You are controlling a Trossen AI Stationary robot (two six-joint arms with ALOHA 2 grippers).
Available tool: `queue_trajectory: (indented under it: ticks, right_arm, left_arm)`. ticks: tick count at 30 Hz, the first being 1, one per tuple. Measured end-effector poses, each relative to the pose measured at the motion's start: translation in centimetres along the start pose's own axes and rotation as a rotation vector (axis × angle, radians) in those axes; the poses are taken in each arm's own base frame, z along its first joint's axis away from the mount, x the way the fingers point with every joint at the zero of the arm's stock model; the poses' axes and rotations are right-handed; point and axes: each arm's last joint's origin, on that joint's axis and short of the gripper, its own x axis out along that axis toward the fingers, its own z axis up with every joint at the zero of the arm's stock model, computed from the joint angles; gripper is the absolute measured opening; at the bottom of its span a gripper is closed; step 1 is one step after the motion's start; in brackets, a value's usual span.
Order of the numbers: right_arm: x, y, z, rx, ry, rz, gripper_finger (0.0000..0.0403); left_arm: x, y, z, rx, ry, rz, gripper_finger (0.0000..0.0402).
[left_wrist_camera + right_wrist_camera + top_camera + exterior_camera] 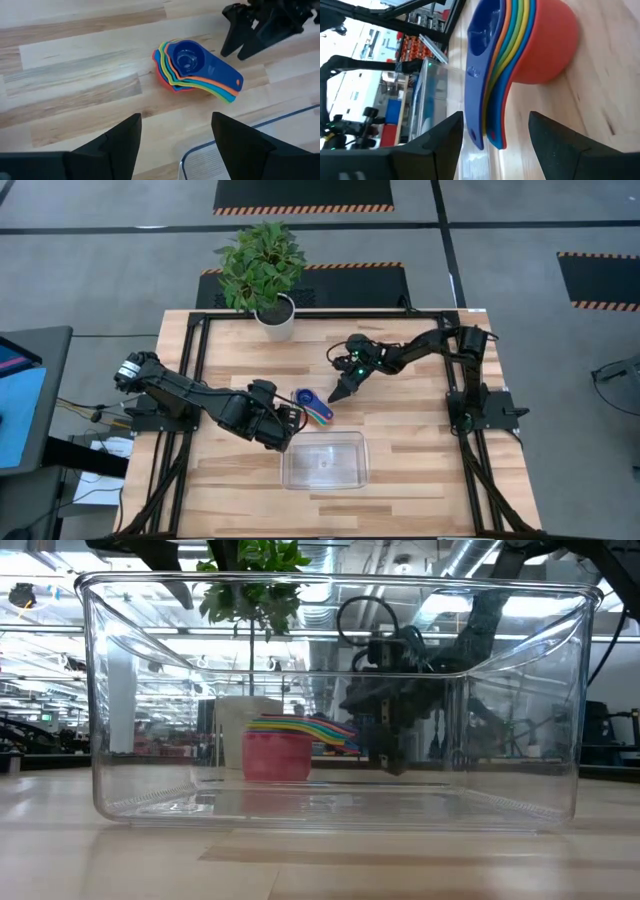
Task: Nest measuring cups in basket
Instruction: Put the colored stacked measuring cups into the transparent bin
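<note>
Both jaws were apart and held nothing. The right gripper hung by the stacked measuring cups, and the left gripper waited close by. The cups were all nested on the wooden surface, just outside the basket. The stack had yet to go in.

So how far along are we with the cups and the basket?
Done: the measuring cups sit nested in one stack on the table. In hand: nothing; the right pincer is open beside the stack's handles, and the left pincer waits open on its other side. Left: the stack is outside the basket, which looks empty, so it must go in.
</note>
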Motion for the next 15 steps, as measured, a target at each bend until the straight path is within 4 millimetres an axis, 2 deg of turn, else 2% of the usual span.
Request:
queue_trajectory:
  ticks: [15]
  right_arm:
    - [2.0,1.3,-0.7,-0.090,-0.007,-0.005,0.0249]
  left_arm:
    - [0.0,0.0,0.0,0.001,-0.001,0.000,0.0231]
